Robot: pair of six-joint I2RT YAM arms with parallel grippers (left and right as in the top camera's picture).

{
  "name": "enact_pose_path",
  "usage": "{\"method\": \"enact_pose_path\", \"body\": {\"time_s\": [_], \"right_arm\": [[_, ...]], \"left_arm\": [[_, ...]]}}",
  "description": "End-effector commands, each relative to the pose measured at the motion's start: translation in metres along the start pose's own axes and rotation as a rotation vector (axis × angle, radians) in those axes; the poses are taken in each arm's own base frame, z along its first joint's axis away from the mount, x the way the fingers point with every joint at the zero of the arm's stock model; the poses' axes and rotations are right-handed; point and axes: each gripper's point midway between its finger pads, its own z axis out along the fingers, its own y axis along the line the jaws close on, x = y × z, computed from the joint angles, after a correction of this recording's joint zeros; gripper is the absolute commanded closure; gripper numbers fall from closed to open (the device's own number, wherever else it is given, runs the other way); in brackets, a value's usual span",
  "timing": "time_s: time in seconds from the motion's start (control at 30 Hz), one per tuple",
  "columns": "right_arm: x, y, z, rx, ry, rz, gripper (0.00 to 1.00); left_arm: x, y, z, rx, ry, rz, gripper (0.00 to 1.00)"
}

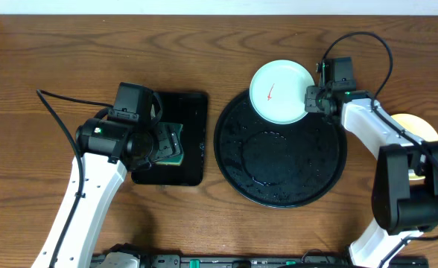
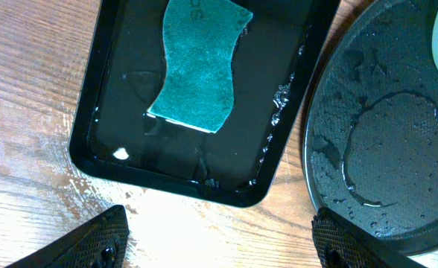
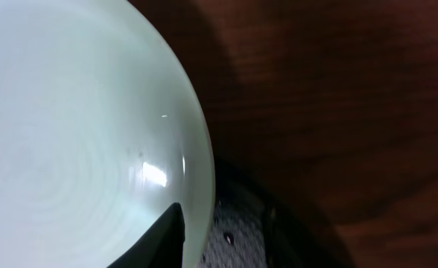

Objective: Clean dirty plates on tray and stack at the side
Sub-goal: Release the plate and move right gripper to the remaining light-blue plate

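A pale mint plate [image 1: 280,91] with a red streak sits over the far rim of the round black tray [image 1: 278,179]. My right gripper [image 1: 312,99] is closing on the plate's right edge. In the right wrist view one dark finger [image 3: 189,246] lies over the plate's rim [image 3: 77,134], with the wet tray [image 3: 241,238] beneath. A pale yellow plate [image 1: 420,130] lies at the right, partly hidden by the right arm. The light blue plate is out of view. My left gripper [image 1: 156,141] is open and empty [image 2: 219,238] above the small rectangular tray [image 2: 383,149].
A smaller black rectangular tray [image 1: 189,112] holds a green sponge [image 2: 200,67] in a little water, left of the round tray. The round tray's floor is wet with droplets. Cables run from both arms.
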Motion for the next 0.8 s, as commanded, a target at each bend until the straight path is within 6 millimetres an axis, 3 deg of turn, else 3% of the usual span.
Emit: {"method": "enact_pose_path", "body": {"time_s": [0.0,0.13,0.23,0.3,0.43,0.57,0.7,0.77], "right_arm": [[-0.001,0.001,0.005,0.001,-0.004,0.075,0.70],[0.012,-0.001,0.019,0.015,0.038,0.141,0.78],[0.023,0.000,0.028,0.013,0.074,0.156,0.98],[0.025,0.004,0.026,-0.010,0.086,0.157,0.99],[0.017,0.006,0.002,-0.026,0.075,0.158,0.99],[0.012,0.005,-0.037,-0.031,0.073,0.154,0.99],[0.026,0.003,-0.068,-0.018,0.128,0.147,0.99],[0.043,0.002,-0.076,-0.005,0.192,0.139,0.99]], "left_arm": [[-0.005,-0.001,-0.007,0.004,-0.022,0.015,0.20],[-0.005,-0.001,-0.007,0.004,-0.022,0.015,0.20],[-0.005,-0.001,-0.007,0.004,-0.022,0.015,0.20],[-0.005,-0.001,-0.007,0.004,-0.022,0.015,0.20],[-0.005,-0.001,-0.007,0.004,-0.022,0.015,0.20],[-0.005,-0.001,-0.007,0.004,-0.022,0.015,0.20],[-0.005,-0.001,-0.007,0.004,-0.022,0.015,0.20],[-0.005,-0.001,-0.007,0.004,-0.022,0.015,0.20]]}}
